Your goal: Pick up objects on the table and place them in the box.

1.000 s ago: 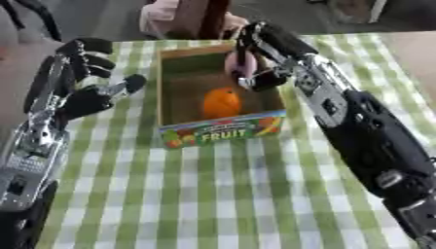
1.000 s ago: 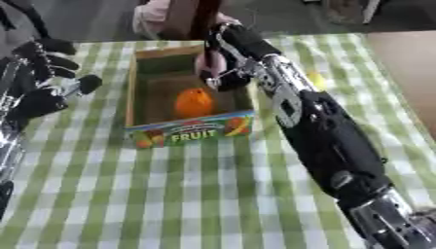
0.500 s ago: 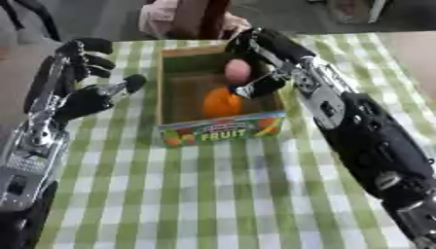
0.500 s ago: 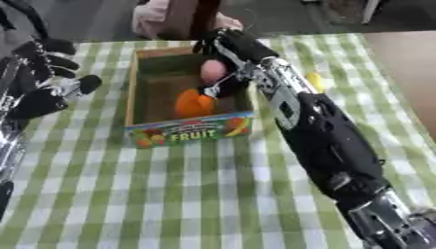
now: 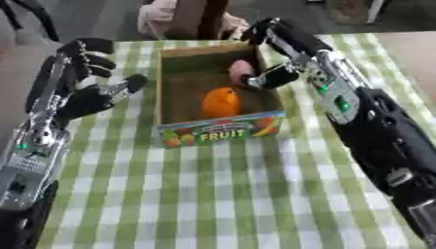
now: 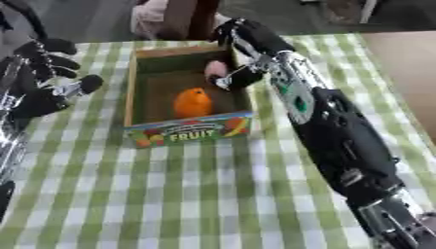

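Note:
A cardboard box with a "FRUIT" label on its front wall stands on the checked table. Inside it lie an orange fruit near the middle and a pink object by the far right wall. My right hand hangs over the box's far right corner. Its fingers are spread and its thumb sits just beside the pink object, not curled round it. My left hand hovers open to the left of the box, palm toward it, holding nothing.
A green-and-white checked cloth covers the table in front of the box. A brown surface borders it at the right. A person's pink sleeve and a dark post show just behind the box at the far edge.
My right hand lowered the pink object into the box and opened. The object now lies by the far right wall. The left hand stayed put.

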{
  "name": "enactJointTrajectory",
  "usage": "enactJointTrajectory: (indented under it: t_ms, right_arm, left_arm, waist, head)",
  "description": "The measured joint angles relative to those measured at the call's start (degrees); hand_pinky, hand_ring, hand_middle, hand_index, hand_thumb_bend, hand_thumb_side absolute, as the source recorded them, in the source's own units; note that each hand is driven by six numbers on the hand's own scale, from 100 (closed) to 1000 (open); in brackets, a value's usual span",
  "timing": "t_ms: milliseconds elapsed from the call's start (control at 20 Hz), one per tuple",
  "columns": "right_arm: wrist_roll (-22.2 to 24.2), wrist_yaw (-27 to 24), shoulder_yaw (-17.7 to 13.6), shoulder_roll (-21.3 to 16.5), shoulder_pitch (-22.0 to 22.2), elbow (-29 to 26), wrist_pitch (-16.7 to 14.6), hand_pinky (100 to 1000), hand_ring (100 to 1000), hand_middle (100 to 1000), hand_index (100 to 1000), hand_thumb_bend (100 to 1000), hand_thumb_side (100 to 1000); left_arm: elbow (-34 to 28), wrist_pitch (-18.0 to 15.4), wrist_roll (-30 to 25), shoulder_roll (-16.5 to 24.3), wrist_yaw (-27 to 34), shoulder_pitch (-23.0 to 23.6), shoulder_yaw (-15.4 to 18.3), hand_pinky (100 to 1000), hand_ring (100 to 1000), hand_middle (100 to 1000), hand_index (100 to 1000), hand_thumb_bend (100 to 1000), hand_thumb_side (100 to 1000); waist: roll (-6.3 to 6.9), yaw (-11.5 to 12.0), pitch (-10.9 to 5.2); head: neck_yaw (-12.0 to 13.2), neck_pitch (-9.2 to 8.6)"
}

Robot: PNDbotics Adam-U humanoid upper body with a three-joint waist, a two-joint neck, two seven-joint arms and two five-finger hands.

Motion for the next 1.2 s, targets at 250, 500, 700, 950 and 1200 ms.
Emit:
enactJointTrajectory:
  t_ms: [250,500,700,950,1200]
  right_arm:
    - [-1.1,-1.0,-1.9,-1.5,0.3,-0.3,2.2,665,668,606,773,481,189]
    - [-2.5,0.1,-4.0,-1.3,0.6,1.9,4.3,663,667,604,772,478,188]
    - [-3.6,1.2,-5.4,-1.4,1.6,4.4,5.4,662,666,604,772,476,189]
    - [-4.8,2.2,-7.1,-1.7,2.7,7.2,6.8,661,665,602,771,476,189]
    - [-5.7,2.7,-8.4,-2.6,3.3,9.6,8.1,660,665,602,769,474,188]
  left_arm:
    - [0.0,0.1,0.1,0.0,0.0,0.0,0.0,633,625,654,723,851,339]
    - [0.0,0.1,0.1,0.0,0.0,0.1,0.0,633,625,654,723,851,339]
    - [0.0,0.2,0.2,0.0,0.0,0.1,0.1,633,625,654,723,852,340]
    - [0.0,0.1,0.3,0.0,0.0,0.4,0.3,634,626,654,723,851,340]
    - [0.0,0.1,0.4,0.0,0.0,0.4,0.4,634,626,654,723,850,340]
  waist:
    - [0.09,-0.3,-0.08]
    - [0.32,-0.3,-0.08]
    - [0.37,-0.4,-0.08]
    - [0.35,-0.6,-0.08]
    - [0.36,-0.7,-0.08]
  head:
    - [0.2,0.0]
    - [0.5,0.0]
    - [0.7,0.01]
    - [1.0,0.02]
    - [1.2,0.02]
